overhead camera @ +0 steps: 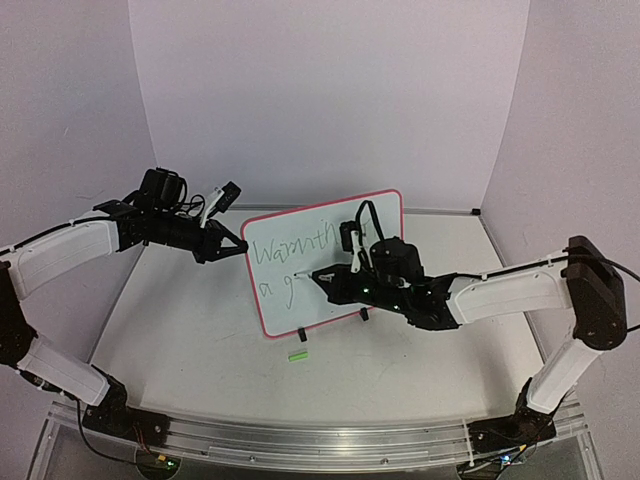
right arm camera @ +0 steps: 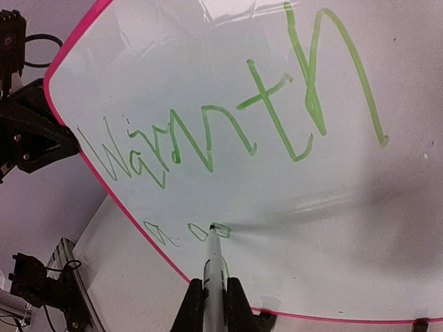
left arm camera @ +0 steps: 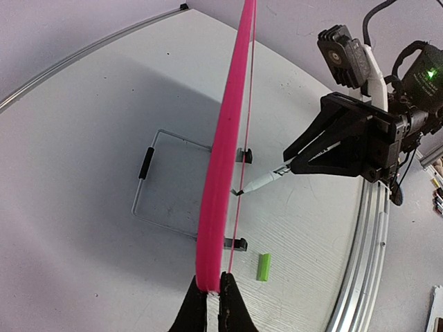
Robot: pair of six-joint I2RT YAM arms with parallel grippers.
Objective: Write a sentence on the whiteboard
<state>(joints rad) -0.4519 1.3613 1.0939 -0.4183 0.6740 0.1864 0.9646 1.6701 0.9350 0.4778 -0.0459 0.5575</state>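
The whiteboard (overhead camera: pixel 285 305), pink-framed, stands upright on the table at mid-view. The sentence (overhead camera: pixel 290 245) is in thin green: "Warmth" (right arm camera: pixel 208 135) on the top line, and a lower line that starts with a small "a" and a further letter. My left gripper (overhead camera: pixel 240 245) is shut on the board's left frame edge (left arm camera: pixel 214 207); both fingers pinch the pink rim in the left wrist view (left arm camera: pixel 213 283). My right gripper (right arm camera: pixel 214 283) is shut on a white marker (right arm camera: pixel 213 259). Its tip touches the board face at that second letter. In the top view this gripper (overhead camera: pixel 335 280) is in front of the board's lower middle.
A green marker cap (overhead camera: pixel 297 355) lies on the table just in front of the board, also visible as the cap (left arm camera: pixel 264 266) near the aluminium rail (overhead camera: pixel 320 435). The board's black clip feet (overhead camera: pixel 302 335) and wire stand (left arm camera: pixel 166 180) rest on the table. Purple walls enclose the back and sides.
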